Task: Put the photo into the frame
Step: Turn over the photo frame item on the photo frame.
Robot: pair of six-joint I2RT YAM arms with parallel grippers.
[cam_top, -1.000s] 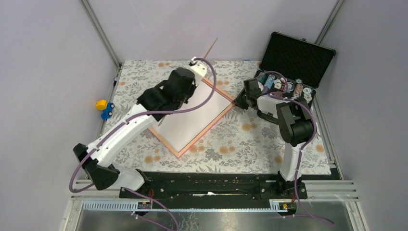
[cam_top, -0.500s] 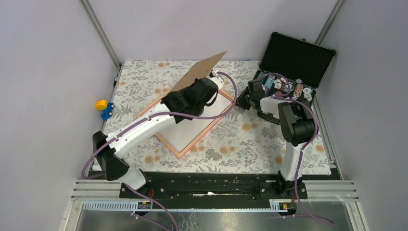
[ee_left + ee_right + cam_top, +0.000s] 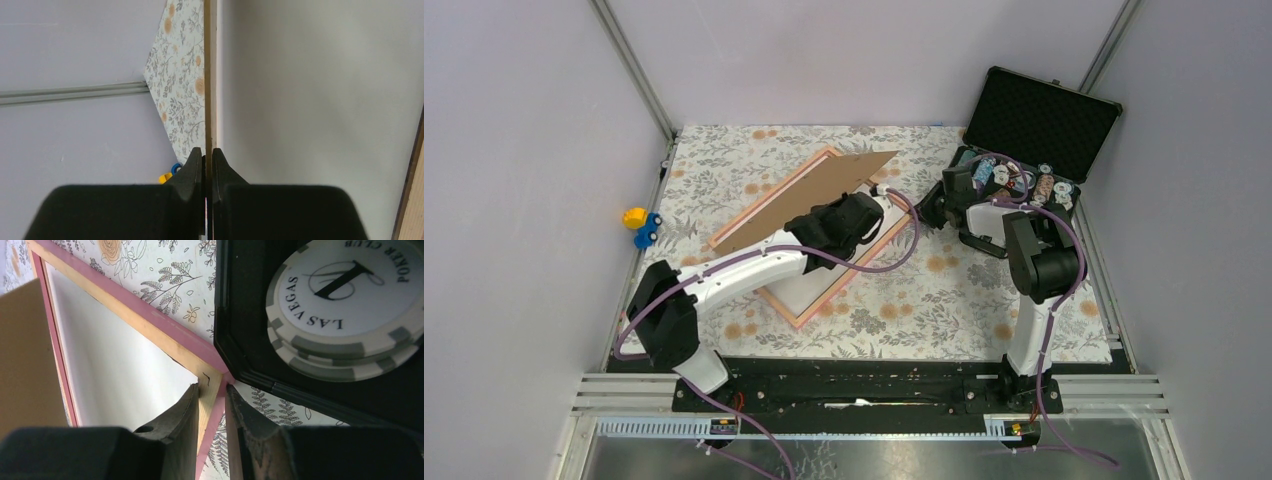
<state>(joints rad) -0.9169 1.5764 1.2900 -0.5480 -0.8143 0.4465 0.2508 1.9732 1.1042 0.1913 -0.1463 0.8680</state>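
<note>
Pinching the thin brown backing board (image 3: 799,195) by its edge, the left gripper (image 3: 207,150) has its 2 fingers closed flat on it, so the wrist view sees the board as a mere line. The board hangs tilted over the salmon-pink rectangular picture frame (image 3: 824,301), 1 long edge low along the far-left rail and the other raised. I read this as the pose of a lid about to be laid on the back; whether the low edge touches the rail I cannot tell.

The frame lies flat on the floral tablecloth (image 3: 944,290). A white rectangular sheet (image 3: 125,355) fills its opening. It is probably the photo lying face down, though no printed side shows.

The right gripper (image 3: 212,390) is clamped across the frame's corner beside the open black case (image 3: 1044,120) of poker chips (image 3: 345,305), 1 finger over the pale inner rim and 1 outside the pink rail. This is likely meant to stop the frame sliding when the board is set down. Before release, the board will need squaring with the opening.
</note>
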